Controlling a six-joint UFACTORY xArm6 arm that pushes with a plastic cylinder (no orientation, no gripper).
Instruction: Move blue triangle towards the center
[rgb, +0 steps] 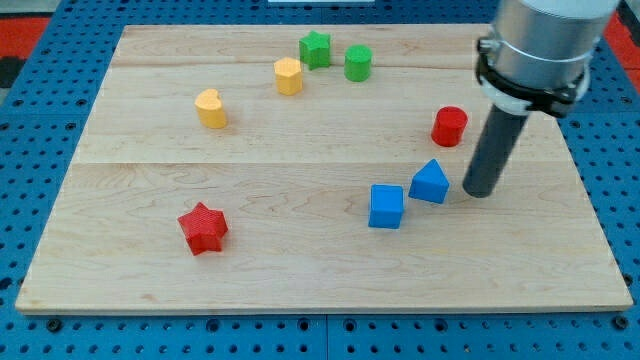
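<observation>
The blue triangle (430, 182) lies on the wooden board, right of the middle. A blue cube (386, 206) sits just to its lower left, close but apart. My tip (479, 192) rests on the board just to the right of the blue triangle, with a small gap between them. The dark rod rises from the tip to the arm's grey body at the view's top right.
A red cylinder (450, 126) stands above the triangle. A red star (203, 228) lies at lower left. A yellow heart (211, 109) and a yellow hexagon (288, 76) sit at upper left. A green star (315, 49) and a green cylinder (358, 63) sit near the top edge.
</observation>
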